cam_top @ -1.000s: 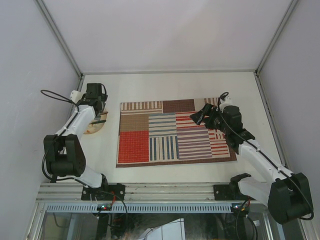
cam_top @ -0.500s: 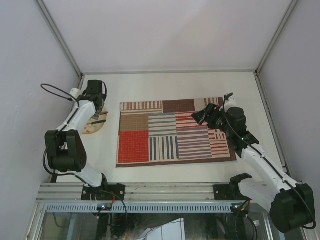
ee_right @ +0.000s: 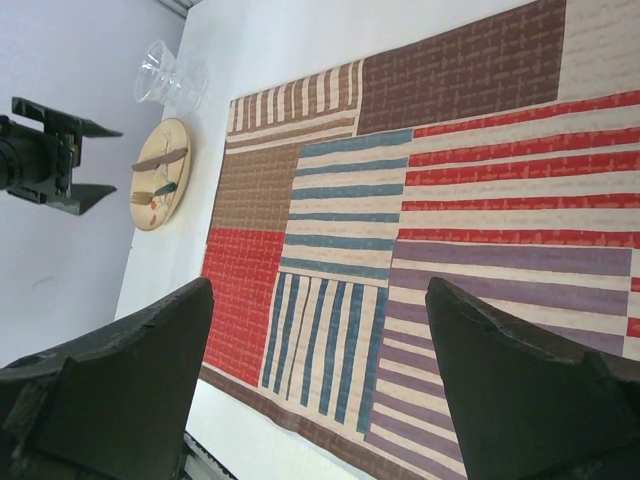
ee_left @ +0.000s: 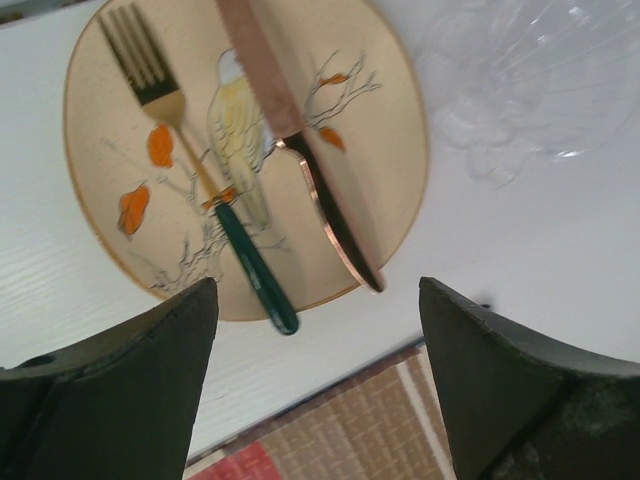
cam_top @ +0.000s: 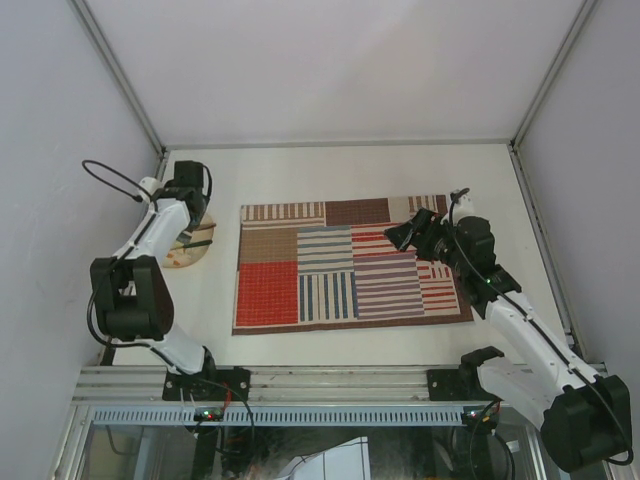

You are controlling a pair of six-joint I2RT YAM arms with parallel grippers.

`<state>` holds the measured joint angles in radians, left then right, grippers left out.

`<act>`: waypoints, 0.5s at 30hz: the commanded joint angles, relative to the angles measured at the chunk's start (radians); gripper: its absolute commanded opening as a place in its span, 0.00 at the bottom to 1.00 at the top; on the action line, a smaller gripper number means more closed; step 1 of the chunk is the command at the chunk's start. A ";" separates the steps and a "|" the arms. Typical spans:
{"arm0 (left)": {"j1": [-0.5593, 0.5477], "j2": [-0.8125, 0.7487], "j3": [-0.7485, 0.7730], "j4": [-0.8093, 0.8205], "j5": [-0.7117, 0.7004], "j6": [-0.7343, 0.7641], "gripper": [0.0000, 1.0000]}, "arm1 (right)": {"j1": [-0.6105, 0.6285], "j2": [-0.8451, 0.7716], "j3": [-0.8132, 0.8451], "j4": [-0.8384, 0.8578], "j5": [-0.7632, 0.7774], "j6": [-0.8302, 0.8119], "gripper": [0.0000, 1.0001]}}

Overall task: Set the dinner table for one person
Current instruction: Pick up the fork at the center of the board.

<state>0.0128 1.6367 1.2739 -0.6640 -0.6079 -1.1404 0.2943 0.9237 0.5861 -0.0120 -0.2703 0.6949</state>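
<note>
The dinner table (cam_top: 330, 170) is a white top carrying a striped patchwork placemat (cam_top: 350, 265) in its middle. At the left lies a cream plate (ee_left: 385, 130) with a bird drawing. A gold fork (ee_left: 180, 130) with a green handle and a copper knife (ee_left: 300, 150) rest on it. A clear glass (ee_left: 530, 80) stands beside the plate. My left gripper (ee_left: 315, 290) hovers open above the plate, holding nothing. My right gripper (cam_top: 405, 228) hangs open over the placemat's right part (ee_right: 330, 250), also holding nothing.
Grey enclosure walls close in the table on the left, right and far sides, with aluminium rails (cam_top: 330, 385) along the near edge. In the right wrist view the plate (ee_right: 160, 175), the glass (ee_right: 160, 75) and my left gripper (ee_right: 112, 160) show at far left.
The left wrist has drawn slightly toward the far side above the plate. The right arm has shifted a little to the right. Both grippers stay open.
</note>
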 commanded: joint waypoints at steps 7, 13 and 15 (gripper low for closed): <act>0.005 -0.189 -0.202 0.085 0.042 -0.030 0.82 | 0.054 -0.031 0.077 -0.044 0.037 0.029 0.87; 0.008 -0.151 -0.155 0.011 0.026 -0.037 0.79 | 0.068 -0.088 0.056 -0.079 0.072 0.035 0.87; 0.008 -0.124 -0.130 -0.024 0.022 -0.046 0.79 | 0.068 -0.101 0.043 -0.078 0.073 0.039 0.87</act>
<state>0.0135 1.4872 1.0924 -0.6392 -0.5694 -1.1618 0.3542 0.8639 0.6209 -0.0948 -0.2245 0.7185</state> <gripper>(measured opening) 0.789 0.867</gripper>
